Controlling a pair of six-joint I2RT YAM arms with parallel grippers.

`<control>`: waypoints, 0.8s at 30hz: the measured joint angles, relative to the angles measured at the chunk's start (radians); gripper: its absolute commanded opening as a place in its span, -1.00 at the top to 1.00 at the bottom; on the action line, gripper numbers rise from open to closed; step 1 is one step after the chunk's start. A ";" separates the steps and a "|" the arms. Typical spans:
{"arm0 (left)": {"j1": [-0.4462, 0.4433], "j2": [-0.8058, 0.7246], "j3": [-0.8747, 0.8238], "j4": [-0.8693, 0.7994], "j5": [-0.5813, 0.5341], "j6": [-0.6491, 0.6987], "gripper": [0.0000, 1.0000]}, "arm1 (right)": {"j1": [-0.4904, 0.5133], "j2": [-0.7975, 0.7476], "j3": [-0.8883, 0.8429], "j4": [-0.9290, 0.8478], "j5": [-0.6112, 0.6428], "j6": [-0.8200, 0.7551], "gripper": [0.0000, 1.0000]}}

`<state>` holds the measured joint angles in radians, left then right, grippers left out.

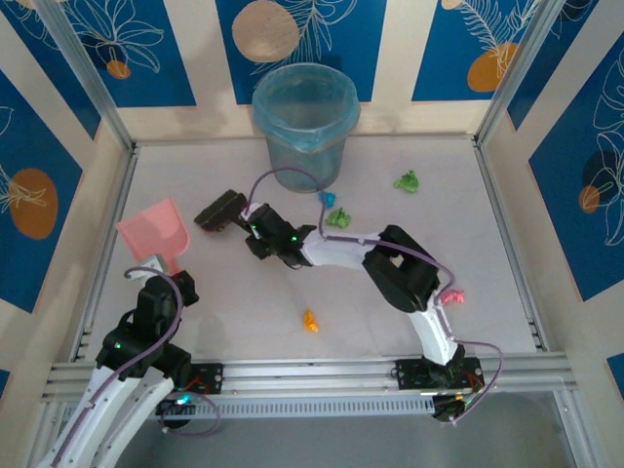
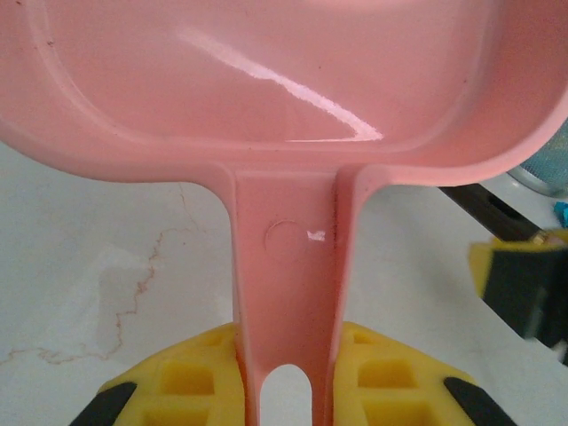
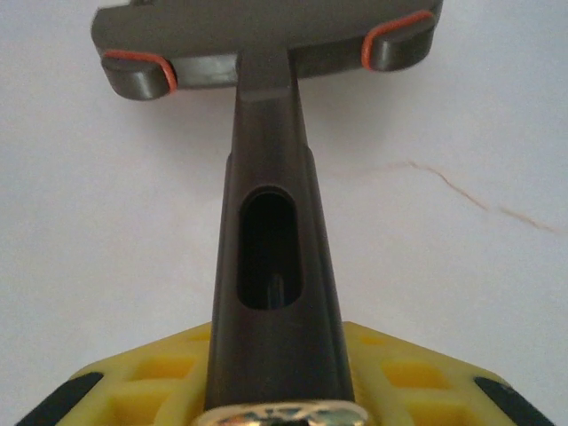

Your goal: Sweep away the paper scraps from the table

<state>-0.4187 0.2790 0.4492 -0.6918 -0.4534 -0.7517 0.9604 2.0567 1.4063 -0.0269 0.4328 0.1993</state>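
Observation:
My left gripper (image 1: 164,276) (image 2: 286,383) is shut on the handle of the pink dustpan (image 1: 154,232) (image 2: 287,266), which is held up above the table's (image 1: 234,322) left side. Further in, my right gripper (image 1: 259,232) (image 3: 275,390) is shut on the dark brush handle (image 3: 271,266); the brush head (image 1: 220,210) (image 3: 266,35) points left, just right of the dustpan. Paper scraps lie scattered: a cyan one (image 1: 329,198), a green one (image 1: 338,218), another green one (image 1: 407,181), an orange one (image 1: 311,321) and a pink one (image 1: 451,296) beside the right arm.
A translucent blue bin (image 1: 305,117) stands at the back centre against the wall. Aluminium rails (image 1: 312,370) edge the table, with patterned walls on three sides. The right arm stretches diagonally across the middle.

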 measured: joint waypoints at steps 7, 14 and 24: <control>0.000 0.023 -0.003 0.021 0.024 0.004 1.00 | 0.024 -0.268 -0.304 -0.016 0.033 0.089 1.00; 0.000 0.136 -0.006 0.086 0.105 0.030 1.00 | 0.016 -0.467 -0.409 -0.142 0.032 0.240 1.00; 0.000 0.349 -0.005 0.214 0.365 0.075 1.00 | -0.121 -0.604 -0.409 -0.277 -0.108 0.449 1.00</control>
<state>-0.4191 0.6281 0.4438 -0.4774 -0.0887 -0.6769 0.8394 1.4525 0.9970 -0.3038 0.3244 0.6479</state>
